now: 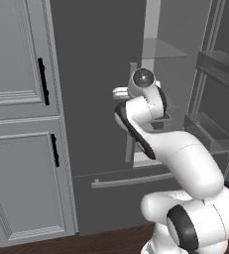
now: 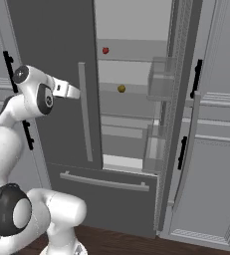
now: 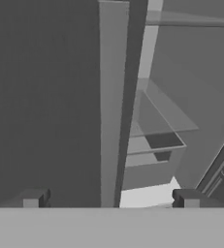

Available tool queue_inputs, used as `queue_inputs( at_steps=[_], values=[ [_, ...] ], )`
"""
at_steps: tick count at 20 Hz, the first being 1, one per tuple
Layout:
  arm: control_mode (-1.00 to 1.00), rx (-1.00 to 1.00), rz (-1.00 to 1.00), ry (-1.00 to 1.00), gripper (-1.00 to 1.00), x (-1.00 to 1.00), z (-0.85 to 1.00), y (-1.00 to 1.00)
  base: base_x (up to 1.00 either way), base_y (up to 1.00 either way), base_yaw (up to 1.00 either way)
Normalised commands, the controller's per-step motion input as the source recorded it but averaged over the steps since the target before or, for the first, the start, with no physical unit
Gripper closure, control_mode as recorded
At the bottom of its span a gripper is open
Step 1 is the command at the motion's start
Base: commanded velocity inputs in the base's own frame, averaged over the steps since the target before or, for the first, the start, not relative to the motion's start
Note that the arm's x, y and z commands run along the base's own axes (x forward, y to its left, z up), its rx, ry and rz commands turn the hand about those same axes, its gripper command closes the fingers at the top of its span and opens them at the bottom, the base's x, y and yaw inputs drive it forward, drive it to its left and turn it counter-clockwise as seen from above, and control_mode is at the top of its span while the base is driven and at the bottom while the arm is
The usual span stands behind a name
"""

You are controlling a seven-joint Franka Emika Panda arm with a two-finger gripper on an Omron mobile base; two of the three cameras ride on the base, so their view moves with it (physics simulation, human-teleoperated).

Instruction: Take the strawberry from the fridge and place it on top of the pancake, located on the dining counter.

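Two fingertips of the gripper [image 3: 108,199] stand wide apart, holding nothing, just in front of the closed left door's handle [image 2: 85,112]. Beyond, right door [image 2: 183,99] of the fridge [image 2: 52,60] swung open, giving free way to the shelves. Farther in, strawberry [image 2: 105,50] on an upper shelf, above a yellow-brown ball [image 2: 121,88]. Probably about to reach inside.

flat, even, dim rendered light; soft shadows, no glare
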Motion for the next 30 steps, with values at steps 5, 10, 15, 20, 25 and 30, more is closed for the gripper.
queue_inputs(
  at_steps=[5, 10, 15, 20, 25, 30],
  values=[
    [-1.0, 0.09, -0.09, 0.03, -1.0, 0.81, 0.0, -0.39, 0.0, 0.0, 0.0],
    [-1.0, 0.02, -0.03, 0.04, -1.0, 0.8, 0.0, 0.0, 0.0, 0.0, 0.0],
    [-1.0, 0.0, 0.0, 0.03, -1.0, 0.71, 0.0, 0.02, 0.0, 0.0, 0.0],
    [-1.0, 0.0, 0.0, 0.01, -1.0, 0.67, 0.0, 0.0, 0.0, 0.0, 0.0],
    [-1.0, 0.0, 0.0, -0.01, -1.0, 0.47, -0.12, 0.0, 0.0, 0.0, 0.0],
    [-1.0, 0.06, 0.02, -0.36, -1.0, -0.32, -0.21, 0.0, 0.0, 0.0, 0.0]
  ],
)
